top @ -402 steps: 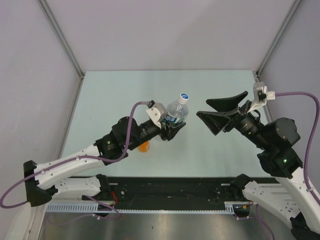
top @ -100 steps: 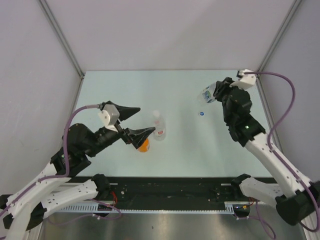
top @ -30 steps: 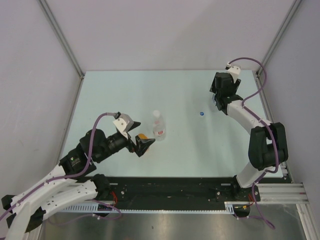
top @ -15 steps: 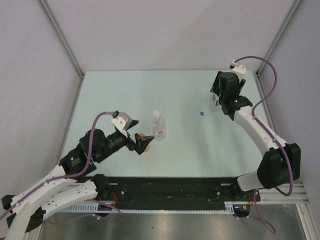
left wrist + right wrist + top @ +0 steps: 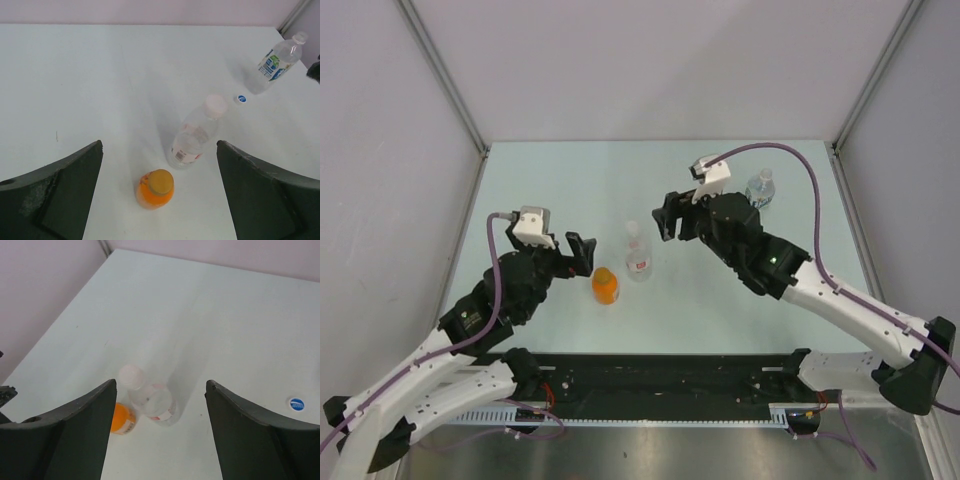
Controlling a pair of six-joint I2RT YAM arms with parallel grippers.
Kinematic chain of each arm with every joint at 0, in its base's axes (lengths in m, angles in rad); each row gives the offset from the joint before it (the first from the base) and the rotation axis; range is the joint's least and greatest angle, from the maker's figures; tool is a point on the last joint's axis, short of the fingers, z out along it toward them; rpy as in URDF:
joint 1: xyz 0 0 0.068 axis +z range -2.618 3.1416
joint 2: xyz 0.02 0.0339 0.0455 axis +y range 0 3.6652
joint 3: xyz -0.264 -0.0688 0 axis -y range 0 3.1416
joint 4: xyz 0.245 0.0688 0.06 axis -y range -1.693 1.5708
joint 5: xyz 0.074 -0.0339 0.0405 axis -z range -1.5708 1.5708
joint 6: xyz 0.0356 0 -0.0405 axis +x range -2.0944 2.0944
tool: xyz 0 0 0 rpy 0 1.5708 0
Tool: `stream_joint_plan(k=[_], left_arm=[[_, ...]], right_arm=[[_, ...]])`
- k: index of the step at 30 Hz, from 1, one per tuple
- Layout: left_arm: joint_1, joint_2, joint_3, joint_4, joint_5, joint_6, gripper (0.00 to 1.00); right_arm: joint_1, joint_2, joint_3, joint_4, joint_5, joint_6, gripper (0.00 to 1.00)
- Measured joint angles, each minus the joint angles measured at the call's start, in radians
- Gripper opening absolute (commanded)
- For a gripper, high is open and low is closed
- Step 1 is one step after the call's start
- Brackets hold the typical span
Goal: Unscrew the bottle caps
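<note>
Bottle caps are seen in three spots. At the left, the left gripper (image 5: pixel 159 145) is held wide apart and empty above the orange bottle (image 5: pixel 605 287), on which the orange cap (image 5: pixel 161 182) is seated, and just beside it the white cap (image 5: pixel 216 104) is seated on the red-labelled clear bottle (image 5: pixel 638 258). Further right, the right gripper (image 5: pixel 160 383) is spread with nothing gripped, the blue cap (image 5: pixel 241 99) is left lying on the table (image 5: pixel 550 180), and the blue-labelled bottle (image 5: pixel 759 188) is stood uncapped near the far right corner.
</note>
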Motion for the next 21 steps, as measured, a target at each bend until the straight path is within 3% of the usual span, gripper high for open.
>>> stream_joint_plan(k=[21], left_arm=[[0.017, -0.064, -0.023, -0.080, 0.034, -0.082, 1.00]], right_arm=[[0.073, 0.296, -0.024, 0.216, -0.113, -0.013, 0.75]])
